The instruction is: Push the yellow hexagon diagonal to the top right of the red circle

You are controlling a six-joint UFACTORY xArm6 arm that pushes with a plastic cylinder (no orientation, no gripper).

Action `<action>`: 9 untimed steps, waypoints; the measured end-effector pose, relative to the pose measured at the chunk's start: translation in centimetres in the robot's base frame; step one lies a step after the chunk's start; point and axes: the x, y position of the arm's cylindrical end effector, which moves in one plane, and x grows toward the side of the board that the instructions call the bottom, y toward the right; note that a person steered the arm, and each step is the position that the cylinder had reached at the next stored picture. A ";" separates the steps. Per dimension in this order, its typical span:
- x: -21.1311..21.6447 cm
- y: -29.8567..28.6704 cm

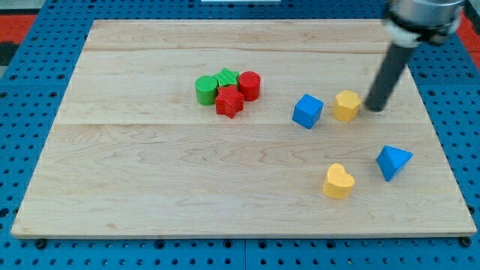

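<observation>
Yellow hexagon (346, 106) sits right of the blue cube (307, 111), well right of the red circle (249, 85) — my tip (372, 110) rests just beside its right edge. No pincer here — only a bare rod holding nothing.

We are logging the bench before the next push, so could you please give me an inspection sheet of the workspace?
Surface: wooden board, flat, on a blue pegboard.
Job's things: yellow hexagon at the view's right; red circle far to its left, in a cluster.
Clutter: green circle, green star and red star packed against the red circle; blue cube just left of the hexagon; yellow heart and blue triangle lower right.
Grippers: none; my tip sits just right of the hexagon, contact unclear.
Cables: nothing seen.
Surroundings: red patch at the top left.
</observation>
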 end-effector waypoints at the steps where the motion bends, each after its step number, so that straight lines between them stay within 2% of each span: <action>1: -1.0 -7.0; 2: -3.7 -5.5; 4: 0.7 -3.5; 5: 1.4 -3.6; 6: 1.5 -9.8; 7: 1.5 -9.3; 9: -1.7 -11.2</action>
